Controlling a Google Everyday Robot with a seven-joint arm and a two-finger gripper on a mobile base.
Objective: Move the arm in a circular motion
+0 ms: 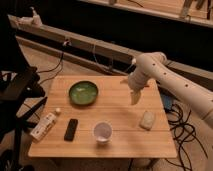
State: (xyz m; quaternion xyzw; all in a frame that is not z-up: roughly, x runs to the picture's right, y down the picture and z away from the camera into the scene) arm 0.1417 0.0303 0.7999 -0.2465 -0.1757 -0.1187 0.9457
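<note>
The cream-white arm [170,75] reaches in from the right edge over the wooden table [115,142]. It bends at a rounded joint and tapers down to the gripper [134,98], a small pale tip hanging above the table's right half. The tip is right of the green bowl [83,92] and above-left of a pale sponge-like block [147,120]. It holds nothing that I can see.
On the table stand a white cup [102,131], a black remote-like bar [71,129] and a white bottle lying flat [43,125]. A dark chair [17,90] stands left. Cables [182,127] lie on the floor right.
</note>
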